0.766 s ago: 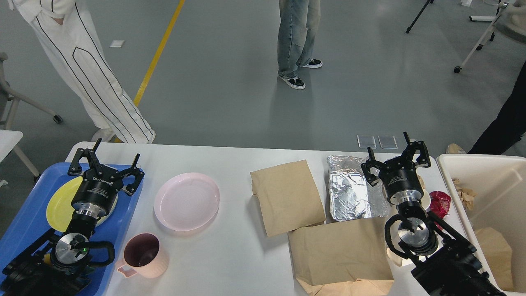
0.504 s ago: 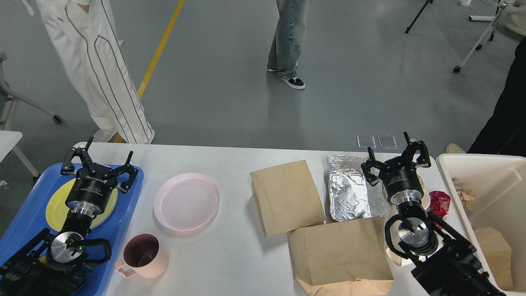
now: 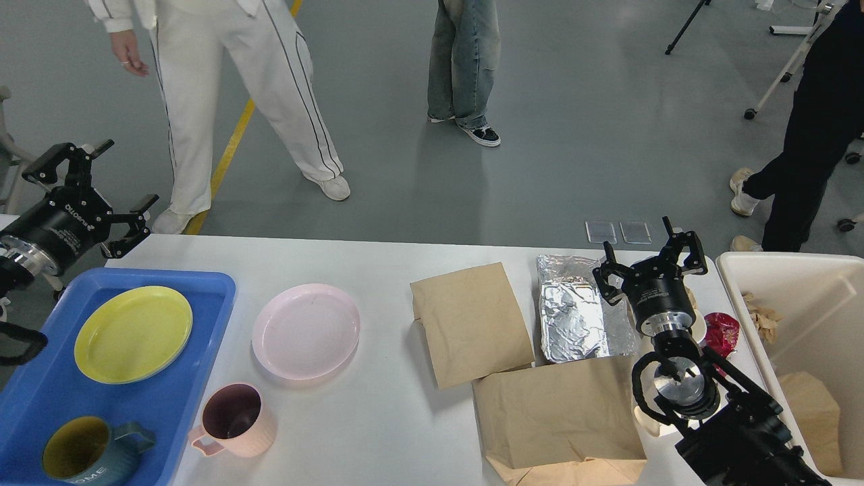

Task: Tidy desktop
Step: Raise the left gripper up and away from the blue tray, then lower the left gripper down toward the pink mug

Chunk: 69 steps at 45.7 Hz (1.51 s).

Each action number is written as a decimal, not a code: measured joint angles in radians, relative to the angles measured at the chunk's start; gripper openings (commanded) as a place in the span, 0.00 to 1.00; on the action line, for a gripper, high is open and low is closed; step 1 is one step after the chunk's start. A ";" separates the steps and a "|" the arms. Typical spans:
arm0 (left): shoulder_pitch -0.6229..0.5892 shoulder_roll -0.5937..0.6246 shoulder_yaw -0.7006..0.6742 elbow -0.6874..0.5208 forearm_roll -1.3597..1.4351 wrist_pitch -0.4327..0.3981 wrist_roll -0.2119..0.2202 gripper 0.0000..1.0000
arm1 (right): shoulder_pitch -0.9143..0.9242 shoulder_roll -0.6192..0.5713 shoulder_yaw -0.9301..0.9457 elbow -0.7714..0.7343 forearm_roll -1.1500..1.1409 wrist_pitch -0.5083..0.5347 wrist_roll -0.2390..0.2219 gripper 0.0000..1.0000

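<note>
The tabletop (image 3: 391, 418) spreads below both pincers, with the left pincer (image 3: 88, 182) off its far-left corner and the right pincer (image 3: 651, 256) over its right end. Just right of the right pincer stands the cream bin (image 3: 742, 283), with scraps and a brown bag inside. Below the left pincer, on the tabletop's left end, sits the blue tray (image 3: 202, 317), holding a yellow plate (image 3: 133, 333) and a dark mug (image 3: 91, 455). Below and left of the right pincer lie two brown paper bags, the near bag (image 3: 560, 415) partly overlapping the far bag (image 3: 471, 322). The pink plate (image 3: 306, 330) lies right of the tray, well apart from the left pincer, with the pink mug (image 3: 233, 418) nearer the front edge. A foil sheet (image 3: 580, 317) lies just left of the right pincer; a red wrapper (image 3: 722, 332) lies just below and right of it.

Both pincers are spread wide and hold nothing. Sorting seems part done: dishes to the tray, litter to the bin. The next move likely calls for the left pincer to come down on the pink plate's rim, or the right to close on foil or wrapper and lift it over the bin wall.
</note>
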 measured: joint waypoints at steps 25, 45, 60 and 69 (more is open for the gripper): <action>-1.007 -0.147 1.503 -0.034 0.016 -0.150 0.017 0.97 | 0.000 0.000 0.000 0.000 0.000 0.000 0.000 1.00; -1.462 -0.476 1.886 -0.366 0.015 -0.200 0.008 0.97 | 0.000 0.000 0.000 0.000 0.000 0.000 0.000 1.00; -1.875 -0.599 2.009 -0.845 -0.026 -0.212 -0.068 0.96 | 0.000 0.000 0.000 0.000 0.000 0.000 0.000 1.00; -2.001 -0.644 2.109 -1.031 -0.099 -0.205 -0.108 0.97 | 0.000 0.000 0.000 0.000 0.000 0.000 0.000 1.00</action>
